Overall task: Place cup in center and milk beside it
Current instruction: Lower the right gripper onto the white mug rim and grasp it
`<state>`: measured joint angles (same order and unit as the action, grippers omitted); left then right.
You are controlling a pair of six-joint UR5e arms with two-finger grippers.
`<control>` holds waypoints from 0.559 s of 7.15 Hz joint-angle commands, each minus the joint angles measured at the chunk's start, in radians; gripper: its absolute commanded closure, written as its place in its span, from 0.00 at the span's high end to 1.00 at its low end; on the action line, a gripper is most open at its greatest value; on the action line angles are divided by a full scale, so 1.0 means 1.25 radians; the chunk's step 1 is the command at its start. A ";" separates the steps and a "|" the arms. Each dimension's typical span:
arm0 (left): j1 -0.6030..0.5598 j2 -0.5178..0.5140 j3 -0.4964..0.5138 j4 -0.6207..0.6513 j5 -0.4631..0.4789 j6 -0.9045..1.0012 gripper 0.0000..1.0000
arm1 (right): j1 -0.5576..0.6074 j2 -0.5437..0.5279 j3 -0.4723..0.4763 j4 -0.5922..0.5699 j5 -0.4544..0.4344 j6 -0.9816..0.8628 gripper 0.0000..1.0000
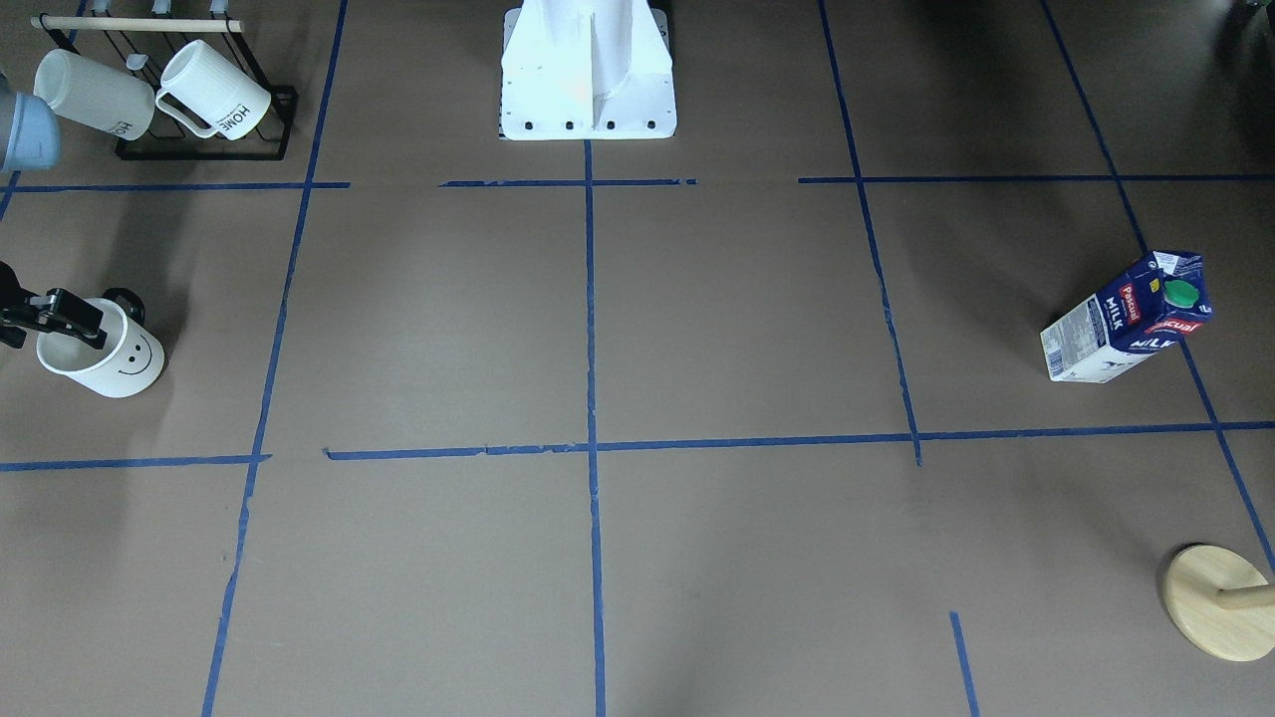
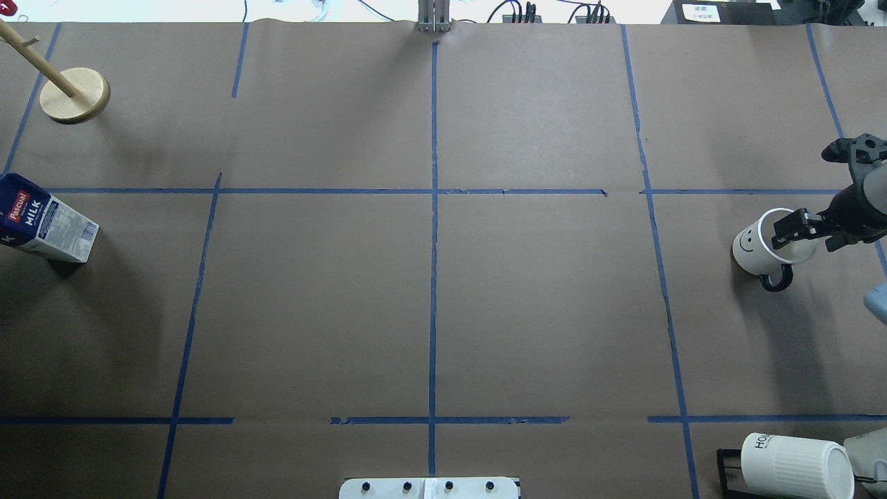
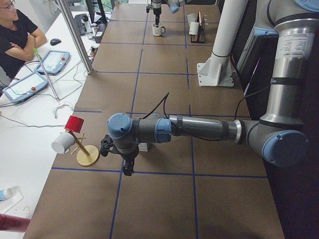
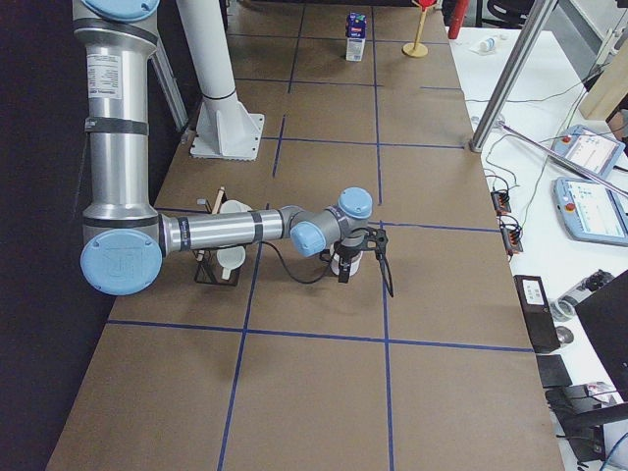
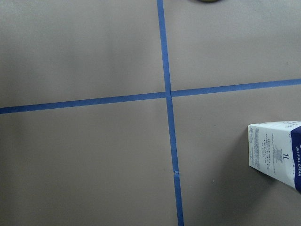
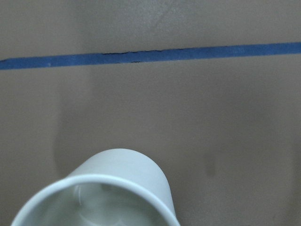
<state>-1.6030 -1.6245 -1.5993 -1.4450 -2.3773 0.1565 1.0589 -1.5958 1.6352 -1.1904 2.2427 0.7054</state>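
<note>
The cup (image 1: 125,358), white with a black smiley face, stands upright at the table's far right end in the overhead view (image 2: 752,249). My right gripper (image 1: 85,324) points down at its rim (image 2: 783,232), one finger over the opening, and is open. The right wrist view shows the cup's rim (image 6: 99,193) and side. The milk (image 1: 1126,319) stands upright at the opposite end (image 2: 41,225). My left gripper (image 3: 127,169) hovers near it; I cannot tell whether it is open. The center (image 2: 434,192) is bare.
A black rack with ribbed "HOME" mugs (image 1: 209,100) stands near the robot's right side (image 2: 790,464). A wooden peg stand (image 1: 1215,602) (image 2: 75,95) is beyond the milk. The white robot base (image 1: 588,80) is at the table's near edge. An operator (image 3: 15,35) sits beside the table.
</note>
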 commanded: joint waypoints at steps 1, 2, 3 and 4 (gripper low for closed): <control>0.000 0.000 -0.002 0.000 0.000 0.000 1.00 | -0.003 0.005 -0.001 0.000 0.001 0.000 0.40; 0.000 0.000 -0.002 0.000 0.000 0.000 1.00 | 0.000 0.005 0.000 0.001 0.000 0.000 0.17; 0.000 0.000 -0.005 0.000 0.000 -0.001 1.00 | 0.009 0.004 0.015 0.000 0.002 -0.002 0.08; 0.000 0.000 -0.005 0.001 0.000 -0.001 1.00 | 0.029 -0.001 0.033 0.000 0.012 -0.002 0.00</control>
<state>-1.6030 -1.6245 -1.6046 -1.4446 -2.3777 0.1554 1.0726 -1.5919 1.6531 -1.1900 2.2479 0.7036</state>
